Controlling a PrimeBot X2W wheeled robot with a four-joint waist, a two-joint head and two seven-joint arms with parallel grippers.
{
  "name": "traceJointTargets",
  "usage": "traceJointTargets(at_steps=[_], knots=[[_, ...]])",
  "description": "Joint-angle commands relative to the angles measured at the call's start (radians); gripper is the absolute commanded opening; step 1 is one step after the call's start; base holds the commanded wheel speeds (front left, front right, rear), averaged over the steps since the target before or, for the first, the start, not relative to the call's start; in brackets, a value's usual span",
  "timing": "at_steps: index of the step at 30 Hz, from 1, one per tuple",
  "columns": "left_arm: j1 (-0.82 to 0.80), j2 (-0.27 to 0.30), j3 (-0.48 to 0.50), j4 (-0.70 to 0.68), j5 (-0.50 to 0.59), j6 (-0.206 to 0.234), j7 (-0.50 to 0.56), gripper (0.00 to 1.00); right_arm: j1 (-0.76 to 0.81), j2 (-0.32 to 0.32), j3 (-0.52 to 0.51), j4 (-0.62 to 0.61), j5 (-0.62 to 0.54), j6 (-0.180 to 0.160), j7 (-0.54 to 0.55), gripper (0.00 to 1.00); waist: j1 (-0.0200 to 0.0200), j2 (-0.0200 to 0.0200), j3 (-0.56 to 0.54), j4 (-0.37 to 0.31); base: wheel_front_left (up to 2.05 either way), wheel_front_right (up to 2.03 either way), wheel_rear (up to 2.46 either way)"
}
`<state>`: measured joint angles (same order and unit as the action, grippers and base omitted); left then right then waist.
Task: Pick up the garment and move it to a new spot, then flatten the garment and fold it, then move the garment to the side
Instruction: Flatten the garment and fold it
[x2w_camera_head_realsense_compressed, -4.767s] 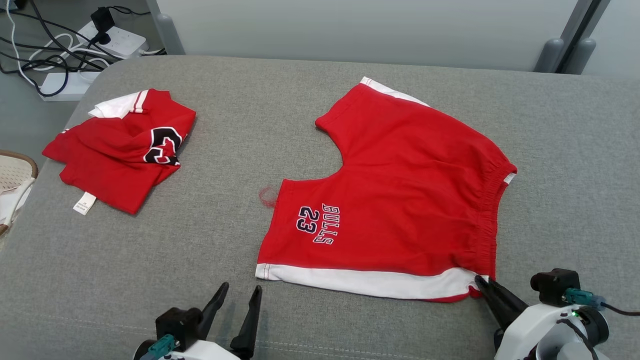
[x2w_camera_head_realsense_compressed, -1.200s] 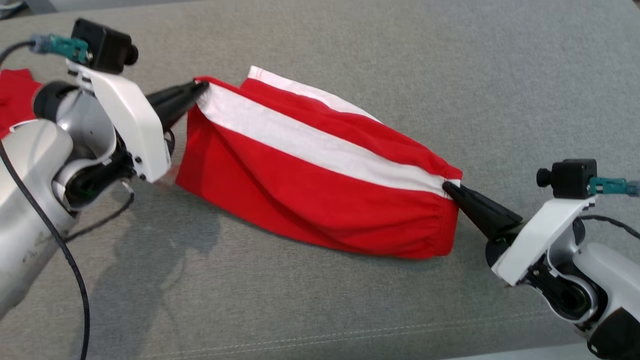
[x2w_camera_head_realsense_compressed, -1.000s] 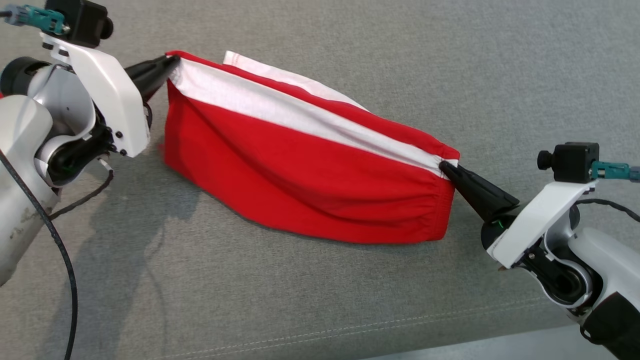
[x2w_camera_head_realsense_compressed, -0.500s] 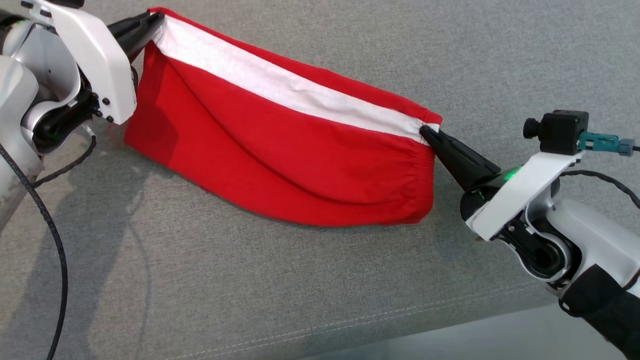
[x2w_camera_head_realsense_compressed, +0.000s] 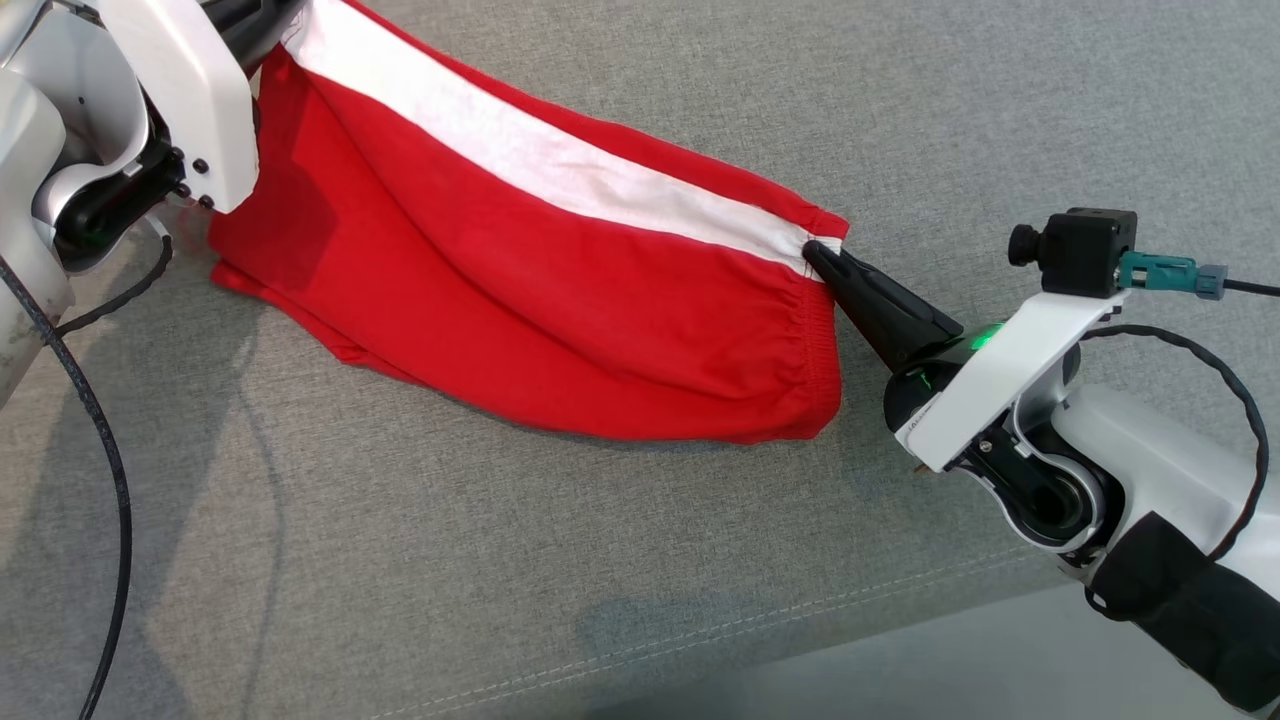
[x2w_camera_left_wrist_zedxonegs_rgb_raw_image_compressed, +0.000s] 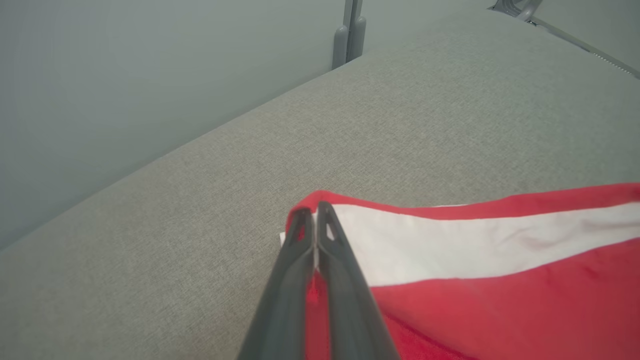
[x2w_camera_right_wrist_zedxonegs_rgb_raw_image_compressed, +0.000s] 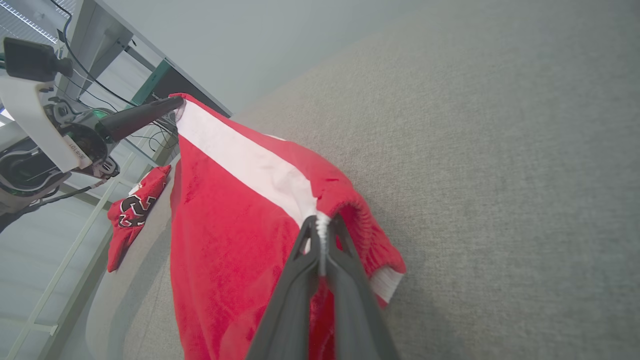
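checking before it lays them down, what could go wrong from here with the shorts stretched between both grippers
1. The left gripper and right gripper each pinch only a small bit of the shorts at the ends of the white stripe, so a corner could slip free.
2. The slack red lower part sags and seems to drag on the grey cushion; it may crease or fold under when laid down.
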<state>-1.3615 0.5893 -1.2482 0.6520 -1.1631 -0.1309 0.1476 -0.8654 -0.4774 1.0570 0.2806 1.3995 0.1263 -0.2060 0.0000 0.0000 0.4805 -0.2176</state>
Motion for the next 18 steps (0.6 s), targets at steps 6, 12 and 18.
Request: traceJointTargets(at_steps=[6,12,18], knots=[[-0.049,0.018,0.007,0.017,-0.001,0.000,-0.049,1.00,-0.011,-0.011,0.009,0.006,0.010,0.004,-0.036,1.00,0.0000,0.0000,0.013,-0.011,0.00,0.00,0.00],[-0.051,0.008,-0.008,0.060,0.024,0.000,-0.113,1.00,-0.012,-0.016,0.009,0.038,-0.002,0.004,-0.049,1.00,0.0000,0.0000,0.001,-0.001,0.00,0.00,0.00],[-0.018,0.005,-0.015,0.080,0.030,0.000,-0.183,1.00,0.020,-0.045,-0.016,0.055,-0.003,0.004,-0.054,1.00,0.0000,0.0000,-0.035,0.019,0.00,0.00,0.00]])
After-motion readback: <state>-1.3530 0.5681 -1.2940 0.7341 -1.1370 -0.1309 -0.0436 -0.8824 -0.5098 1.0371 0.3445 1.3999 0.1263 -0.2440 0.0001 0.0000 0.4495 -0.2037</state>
